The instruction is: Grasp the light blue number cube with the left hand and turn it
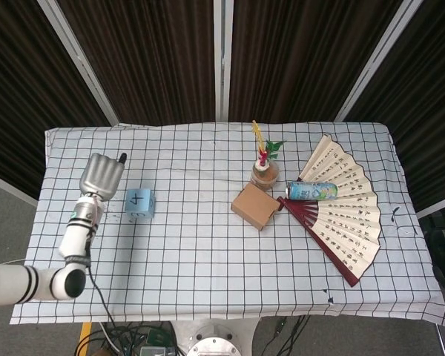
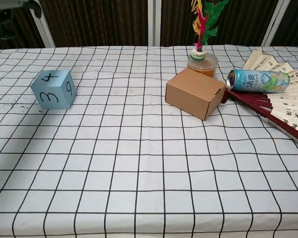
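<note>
A: We are seeing the left hand (image 1: 101, 176) empty, fingers extended side by side, at 9 o'clock of the light blue number cube (image 1: 139, 203), apart.

B: The cube is sitting flat on the checked tablecloth (image 1: 200, 252), 4 up. We are moving the hand up and away from it.

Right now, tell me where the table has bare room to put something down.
The whole near strip of the table is bare, as is the middle stretch between the light blue number cube and the cardboard box. It is crowded on the right, where the box, feather jar, can and fan cluster. The left hand hovers beside the cube.
</note>
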`<action>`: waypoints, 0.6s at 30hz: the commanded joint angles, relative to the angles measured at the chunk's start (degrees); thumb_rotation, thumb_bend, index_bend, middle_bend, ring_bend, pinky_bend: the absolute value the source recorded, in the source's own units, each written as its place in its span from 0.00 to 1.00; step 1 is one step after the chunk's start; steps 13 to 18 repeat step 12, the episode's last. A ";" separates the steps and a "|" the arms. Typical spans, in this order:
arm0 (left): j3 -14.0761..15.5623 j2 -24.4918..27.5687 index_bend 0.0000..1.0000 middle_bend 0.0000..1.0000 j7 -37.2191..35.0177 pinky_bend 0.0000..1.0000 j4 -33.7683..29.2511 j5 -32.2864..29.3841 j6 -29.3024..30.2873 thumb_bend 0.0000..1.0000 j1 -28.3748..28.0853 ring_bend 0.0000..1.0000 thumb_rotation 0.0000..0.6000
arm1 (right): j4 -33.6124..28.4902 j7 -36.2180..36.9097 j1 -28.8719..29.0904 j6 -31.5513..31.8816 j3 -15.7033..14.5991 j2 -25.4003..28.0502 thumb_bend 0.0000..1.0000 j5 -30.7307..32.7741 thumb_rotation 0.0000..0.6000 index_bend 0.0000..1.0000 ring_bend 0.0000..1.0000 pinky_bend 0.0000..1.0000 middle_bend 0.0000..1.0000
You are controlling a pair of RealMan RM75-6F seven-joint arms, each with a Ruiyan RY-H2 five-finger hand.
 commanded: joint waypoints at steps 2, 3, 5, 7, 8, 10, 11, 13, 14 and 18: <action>9.96 2.56 0.15 0.34 -30.13 0.51 -1.65 42.14 31.85 0.02 30.34 0.32 1.00 | -1.46 -1.74 -0.44 3.08 -0.27 0.08 0.18 -2.93 1.00 0.00 0.00 0.00 0.00; 10.64 2.32 0.14 0.27 -31.66 0.43 -1.00 43.59 32.29 0.01 32.55 0.25 1.00 | -1.42 -2.05 -0.55 3.97 -0.47 -0.20 0.17 -4.01 1.00 0.00 0.00 0.00 0.00; 11.38 2.21 0.13 0.16 -34.41 0.30 -0.22 45.41 32.28 0.00 35.36 0.15 1.00 | -1.37 -2.58 -0.67 4.59 -0.97 -0.48 0.16 -5.24 1.00 0.00 0.00 0.00 0.00; 11.73 1.93 0.12 0.11 -37.32 0.21 1.18 47.59 32.56 0.00 38.31 0.10 1.00 | -1.64 -3.39 -0.82 4.92 -1.47 -0.57 0.15 -6.08 1.00 0.00 0.00 0.00 0.00; 11.83 1.68 0.12 0.09 -38.42 0.18 2.04 48.66 32.84 0.00 39.97 0.08 1.00 | -1.76 -3.74 -0.91 5.16 -1.63 -0.70 0.15 -6.37 1.00 0.00 0.00 0.00 0.00; 11.76 1.16 0.11 0.09 -39.50 0.14 3.52 50.25 33.39 0.00 42.31 0.07 1.00 | -1.80 -4.14 -0.97 5.32 -1.79 -0.95 0.15 -6.62 1.00 0.00 0.00 0.00 0.00; 11.60 0.75 0.11 0.09 -39.95 0.13 4.56 51.07 33.73 0.00 43.82 0.06 1.00 | -1.75 -4.39 -0.94 5.20 -1.92 -1.12 0.15 -6.72 1.00 0.00 0.00 0.00 0.00; 11.44 0.44 0.11 0.08 -40.21 0.13 5.26 51.50 33.88 0.00 44.92 0.06 1.00 | -1.76 -4.54 -0.88 5.01 -2.04 -1.19 0.15 -6.75 1.00 0.00 0.00 0.00 0.00; 11.44 0.44 0.11 0.08 -40.21 0.13 5.26 51.50 33.88 0.00 44.92 0.06 1.00 | -1.76 -4.54 -0.88 5.01 -2.04 -1.19 0.15 -6.75 1.00 0.00 0.00 0.00 0.00; 11.44 0.44 0.11 0.08 -40.21 0.13 5.26 51.50 33.88 0.00 44.92 0.06 1.00 | -1.76 -4.54 -0.88 5.01 -2.04 -1.19 0.15 -6.75 1.00 0.00 0.00 0.00 0.00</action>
